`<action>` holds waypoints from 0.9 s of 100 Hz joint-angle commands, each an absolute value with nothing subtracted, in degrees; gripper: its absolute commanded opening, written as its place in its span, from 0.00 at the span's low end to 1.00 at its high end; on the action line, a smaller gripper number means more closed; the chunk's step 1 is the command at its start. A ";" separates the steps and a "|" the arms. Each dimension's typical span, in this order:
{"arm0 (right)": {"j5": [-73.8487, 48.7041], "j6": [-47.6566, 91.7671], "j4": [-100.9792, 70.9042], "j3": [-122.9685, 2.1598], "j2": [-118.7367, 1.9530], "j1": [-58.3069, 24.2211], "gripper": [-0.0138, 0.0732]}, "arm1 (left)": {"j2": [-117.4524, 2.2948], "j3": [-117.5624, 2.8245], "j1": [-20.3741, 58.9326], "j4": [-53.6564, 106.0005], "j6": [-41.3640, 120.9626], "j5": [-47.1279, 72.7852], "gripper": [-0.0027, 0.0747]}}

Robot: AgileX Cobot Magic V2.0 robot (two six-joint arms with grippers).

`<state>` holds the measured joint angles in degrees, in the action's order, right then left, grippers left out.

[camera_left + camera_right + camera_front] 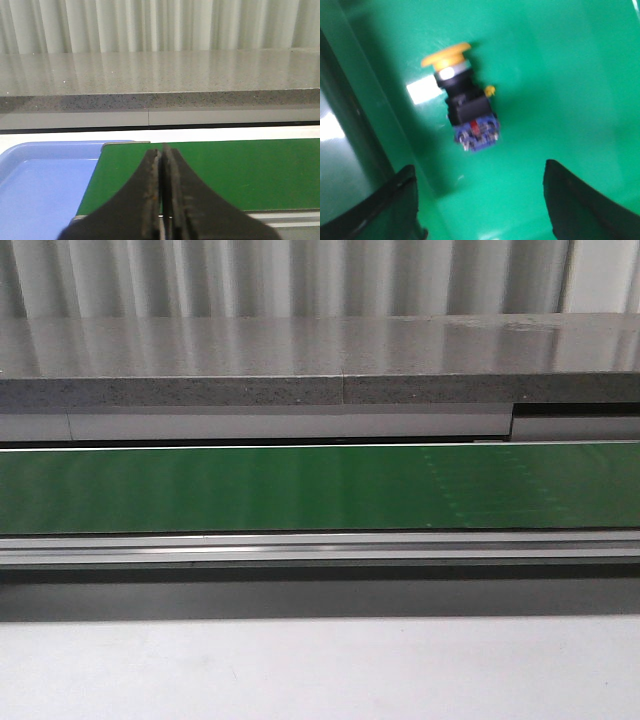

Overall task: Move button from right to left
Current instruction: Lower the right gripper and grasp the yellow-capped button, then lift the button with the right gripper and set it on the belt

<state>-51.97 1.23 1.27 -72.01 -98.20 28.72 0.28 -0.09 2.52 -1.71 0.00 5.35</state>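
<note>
1. A grey speckled stone counter [300,365] runs across the back, glossy with reflected light.
2. Pale vertical curtains [300,280] hang behind it.
3. A green belt [250,488] crosses in front, edged by a metal rail [300,548].
4. A pale desk [320,670] lies nearest.

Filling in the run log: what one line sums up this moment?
button: on its side on green surface, ungrasped | right fingers: open above it | left fingers: shut, empty | blue tray: no button seen
</note>
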 commanded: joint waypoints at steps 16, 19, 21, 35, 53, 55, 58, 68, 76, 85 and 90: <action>-52.84 11.47 0.88 -77.85 -101.40 29.08 0.77 | 1.28 1.28 2.25 -1.29 0.00 0.77 0.01; -52.75 12.22 0.93 -77.85 -101.75 29.08 0.77 | 1.28 1.28 2.25 -1.29 0.00 0.77 0.01; -52.70 12.78 0.94 -77.85 -101.96 29.08 0.77 | 1.28 1.28 2.25 -1.29 0.00 0.77 0.01; -52.81 15.64 0.00 -77.85 -104.35 29.08 0.77 | 1.28 1.28 2.25 -1.29 0.00 0.77 0.01; -52.67 15.65 0.00 -77.85 -107.82 29.08 0.77 | 1.28 1.28 2.25 -1.29 0.00 0.77 0.01; -52.61 15.65 0.00 -77.85 -108.16 29.08 0.77 | 1.28 1.28 2.25 -1.29 0.00 0.77 0.01; -52.55 15.70 0.00 -77.85 -108.66 29.08 0.77 | 1.28 1.28 2.25 -1.29 0.00 0.77 0.01; -52.28 15.70 0.00 -77.85 -109.72 29.08 0.69 | 1.28 1.28 2.25 -1.29 0.00 0.77 0.01; -51.83 15.70 0.00 -77.85 -109.79 29.08 0.51 | 1.28 1.28 2.25 -1.29 0.00 0.77 0.01; -51.57 15.70 0.00 -77.85 -109.65 29.08 0.35 | 1.28 1.28 2.25 -1.29 0.00 0.77 0.01; -51.57 15.70 0.00 -77.85 -109.52 29.08 0.32 | 1.28 1.28 2.25 -1.29 0.00 0.77 0.01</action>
<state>-52.21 15.06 0.00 -76.06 -112.72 28.72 0.28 -0.09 2.52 -1.71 0.00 5.35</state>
